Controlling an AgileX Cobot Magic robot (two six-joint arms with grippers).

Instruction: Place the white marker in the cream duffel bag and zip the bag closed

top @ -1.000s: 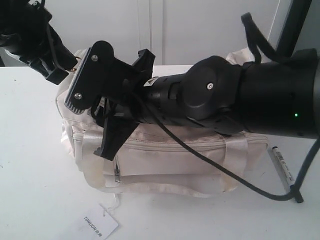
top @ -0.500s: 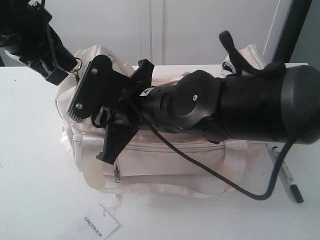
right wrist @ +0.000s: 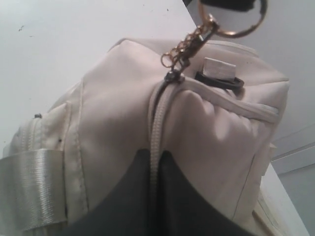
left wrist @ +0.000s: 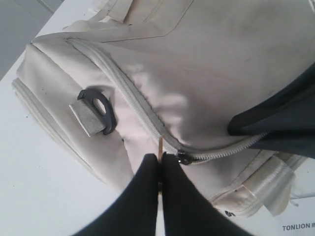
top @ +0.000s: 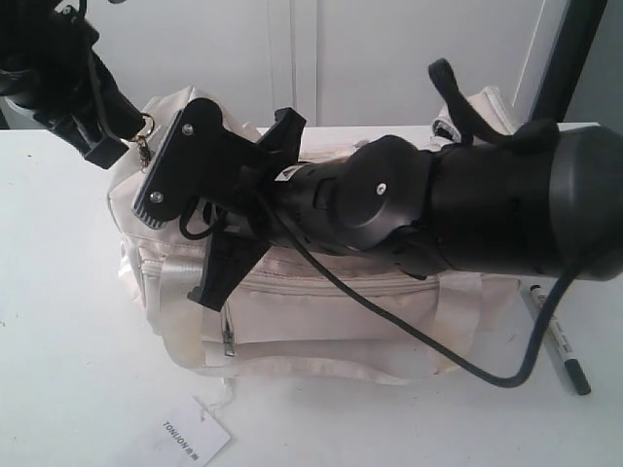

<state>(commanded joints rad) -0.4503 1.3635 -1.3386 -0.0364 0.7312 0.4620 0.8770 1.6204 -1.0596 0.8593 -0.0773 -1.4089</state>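
Cream duffel bag (top: pixel 331 311) is sitting in the middle of my white table (top: pixel 58 341), long side facing the outside cam.

Starting closest: the white TONLION tag (top: pixel 190 440) lies flat on the table just in front of the bag's left corner, on a thin string. Off to the right, the white marker (top: pixel 548 329) lies on the table beside the bag's right end with its black cap toward the camera. So it's outside the bag.

Next back, the bag's front has a zipped pocket with a little metal pull (top: pixel 229 338) hanging down. A shiny webbing handle (right wrist: pixel 29 189) runs over that side.

My right arm reaches across the top of the bag from the right. My right gripper (right wrist: pixel 153 156) has its fingers pressed together on the top zipper line, pinching the bag's fabric a bit behind the slider (right wrist: pixel 171 76). The slider sits near the bag's left end, close to the black end ring (left wrist: pixel 98 105).

A short gold chain (right wrist: pixel 189 46) runs up from the slider to the gold ring (right wrist: pixel 231 22). My left gripper (left wrist: pixel 161 158) is clamped on that ring, holding it just above the bag's corner.

Can't tell from these shots how much of the zip is closed.
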